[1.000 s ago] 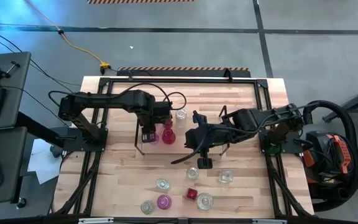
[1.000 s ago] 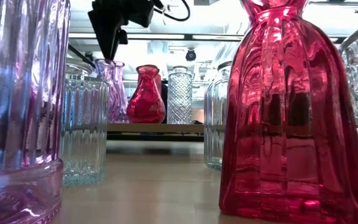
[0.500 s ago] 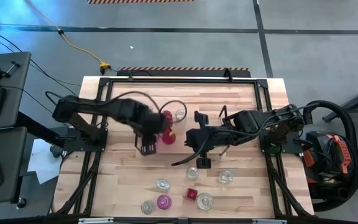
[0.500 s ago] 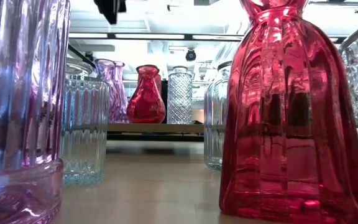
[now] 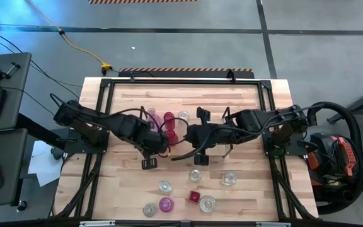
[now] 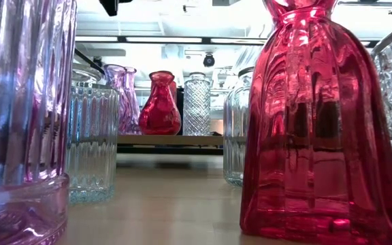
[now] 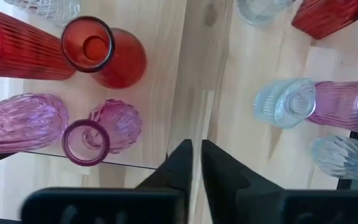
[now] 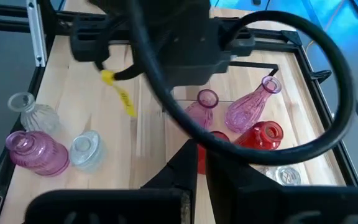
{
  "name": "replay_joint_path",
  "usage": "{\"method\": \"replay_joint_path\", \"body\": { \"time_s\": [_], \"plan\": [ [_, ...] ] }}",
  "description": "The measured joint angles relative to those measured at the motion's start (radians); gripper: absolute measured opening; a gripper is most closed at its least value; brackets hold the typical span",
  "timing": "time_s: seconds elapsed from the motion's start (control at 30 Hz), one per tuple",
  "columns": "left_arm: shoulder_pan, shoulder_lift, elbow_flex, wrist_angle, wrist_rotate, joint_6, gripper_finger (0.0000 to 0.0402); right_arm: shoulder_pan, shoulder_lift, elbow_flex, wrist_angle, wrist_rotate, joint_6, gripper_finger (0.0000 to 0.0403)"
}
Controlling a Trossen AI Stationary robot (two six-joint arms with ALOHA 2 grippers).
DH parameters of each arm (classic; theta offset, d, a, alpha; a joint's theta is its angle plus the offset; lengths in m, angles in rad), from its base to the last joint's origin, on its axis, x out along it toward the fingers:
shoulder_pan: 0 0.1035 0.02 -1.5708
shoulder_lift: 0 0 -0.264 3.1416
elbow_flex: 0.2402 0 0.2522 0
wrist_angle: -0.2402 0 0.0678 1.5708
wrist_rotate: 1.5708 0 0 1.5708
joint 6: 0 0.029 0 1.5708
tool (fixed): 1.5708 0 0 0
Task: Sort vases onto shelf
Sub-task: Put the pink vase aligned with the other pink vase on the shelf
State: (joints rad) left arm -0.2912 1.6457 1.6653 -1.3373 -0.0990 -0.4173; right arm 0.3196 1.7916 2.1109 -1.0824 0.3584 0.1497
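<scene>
Right now the left gripper [image 7: 194, 163] hangs over the shelf [image 7: 185, 74] with its fingers pressed together, holding nothing — two pink vases [image 7: 92, 127] and two red vases [image 7: 101, 53] stand on the board just ahead of it. The right gripper [image 8: 197, 163] is pinched together too, empty, near the shelf's other side. More vases [image 5: 166, 204] — clear, pink, red — stand loose on the table [image 5: 244, 94] toward its front edge.

I'm scanning every feed and finding nothing legible, no label, brand, number or sign on anything (the yellow tag [image 8: 124, 99] on the cable shows marks I can't read).
</scene>
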Motion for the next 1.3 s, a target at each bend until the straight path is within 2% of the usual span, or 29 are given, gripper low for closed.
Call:
{"method": "replay_joint_path", "body": {
  "time_s": [0.07, 0.27, 0.43, 0.57, 0.77, 1.0, 1.3],
  "plan": [
    [-0.005, 0.011, 0.0, -0.001, -0.021, -0.005, 0.0004, -0.005, 0.0, 0.0, 0.0, 0.0, 0.0, 0.0016],
    [-0.021, 0.057, 0.001, 0.002, -0.126, -0.028, 0.0001, -0.006, 0.0, 0.007, -0.009, 0.001, 0.01, 0.0016],
    [-0.035, 0.097, 0.001, 0.005, -0.133, -0.055, 0.0001, -0.006, 0.0, 0.051, -0.055, 0.038, 0.033, 0.0016],
    [-0.046, 0.094, -0.008, 0.001, -0.187, -0.07, 0.0, -0.005, 0.0, 0.105, -0.09, 0.069, 0.033, 0.0016],
    [-0.051, -0.004, -0.155, 0.033, -0.126, -0.12, 0.0, 0.003, 0.0, 0.169, -0.103, 0.078, 0.024, 0.0016],
    [-0.065, -0.133, -0.277, 0.235, -0.067, -0.149, 0.0, 0.009, 0.0, 0.186, -0.103, 0.102, 0.0, 0.0016],
    [-0.035, -0.147, -0.388, 0.288, -0.068, -0.105, 0.0, 0.001, 0.0, 0.186, -0.103, 0.101, 0.002, 0.0016]
  ]
}}
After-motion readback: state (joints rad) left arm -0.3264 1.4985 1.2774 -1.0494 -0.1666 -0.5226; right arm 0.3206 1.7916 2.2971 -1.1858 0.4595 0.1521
